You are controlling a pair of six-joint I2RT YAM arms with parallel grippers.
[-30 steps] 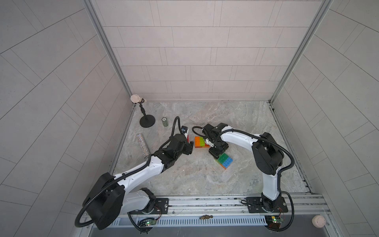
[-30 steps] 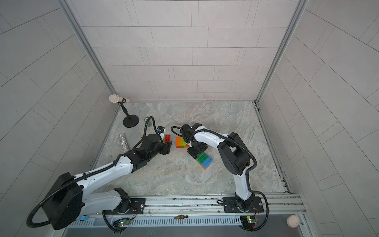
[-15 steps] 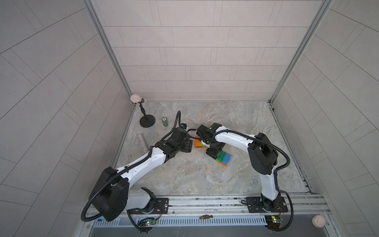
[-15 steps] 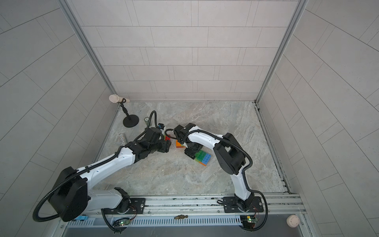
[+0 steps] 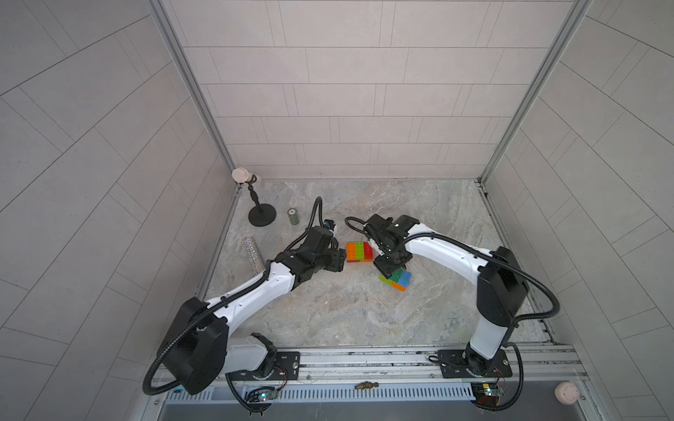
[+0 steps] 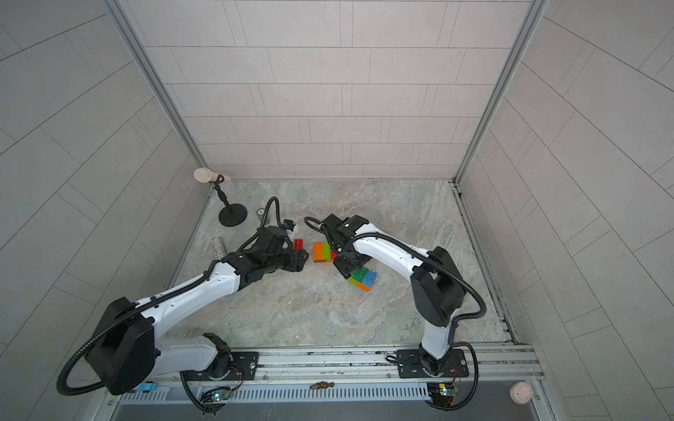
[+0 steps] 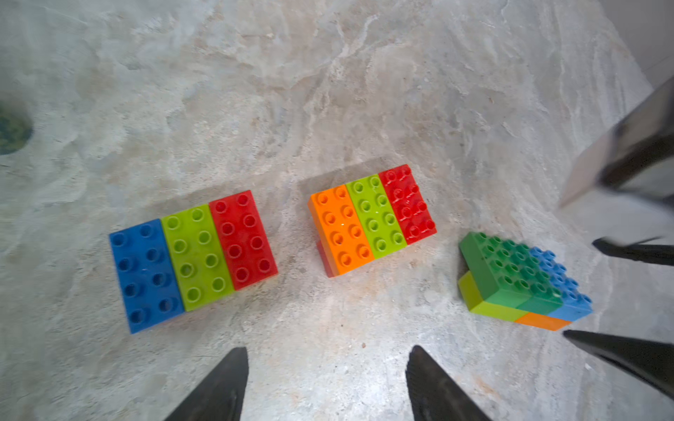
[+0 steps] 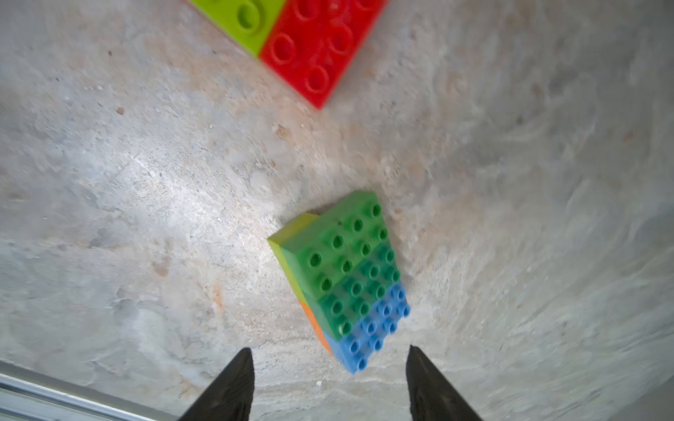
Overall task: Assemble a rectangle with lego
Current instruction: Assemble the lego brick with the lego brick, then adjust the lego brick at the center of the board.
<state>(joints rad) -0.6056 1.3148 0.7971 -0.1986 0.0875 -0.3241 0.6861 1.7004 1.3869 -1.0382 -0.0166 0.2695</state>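
While your arms shifted, three lego slabs (image 7: 372,218) stayed apart | left claw (image 7: 326,350), right claw (image 8: 328,348) wide, empty | nothing joined

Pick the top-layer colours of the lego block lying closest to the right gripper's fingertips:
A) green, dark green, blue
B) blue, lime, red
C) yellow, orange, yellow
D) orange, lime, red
A: in the right wrist view the block just ahead of the open right gripper shows green, dark green and blue studded tops, with lime and orange bricks beneath.
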